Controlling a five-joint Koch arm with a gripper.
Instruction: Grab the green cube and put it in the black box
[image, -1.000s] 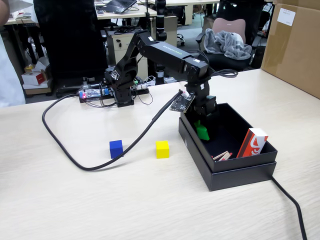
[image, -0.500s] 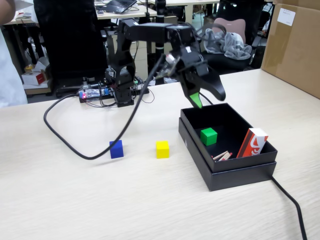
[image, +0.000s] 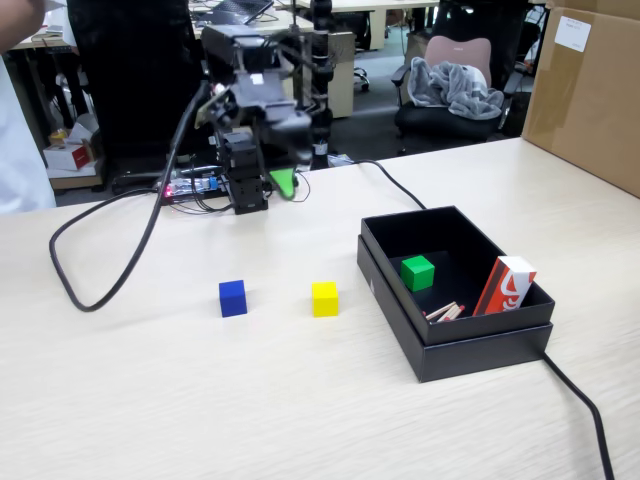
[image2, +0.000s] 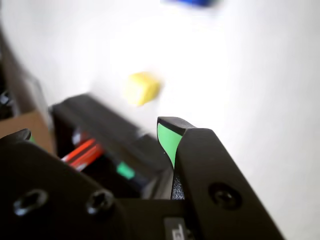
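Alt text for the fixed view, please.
The green cube lies inside the black box beside a red-and-white carton. The arm is folded back near its base, tool raised and empty. A blue cube and yellow cube sit on the table.

Green cube (image: 417, 272) bright green inside matte black box (image: 400, 310); blue cube (image: 232, 297) and yellow cube (image: 324, 298) sat on pale wood-grain table (image: 250, 400); red-white packet (image: 505, 284); gripper (image: 283, 183) black, green tip
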